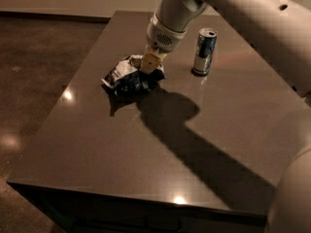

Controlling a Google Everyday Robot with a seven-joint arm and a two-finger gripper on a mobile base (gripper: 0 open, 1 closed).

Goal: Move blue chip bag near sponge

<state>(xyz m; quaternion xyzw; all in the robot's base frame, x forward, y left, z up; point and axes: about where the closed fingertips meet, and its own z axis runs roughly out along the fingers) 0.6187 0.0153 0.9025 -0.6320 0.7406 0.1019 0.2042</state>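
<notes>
The blue chip bag (127,76), crumpled dark-blue foil with white panels, is at the left middle of the dark table (97,144). My gripper (149,66) comes down from the upper right and is shut on the bag's right end, holding it just at or above the tabletop. The pale arm runs up to the top right of the view. The sponge is hidden behind the gripper and wrist.
A blue-and-silver drink can (204,51) stands upright right of the gripper. The arm's shadow (170,110) falls across the table's middle. The table's left edge (58,106) drops to a brown floor.
</notes>
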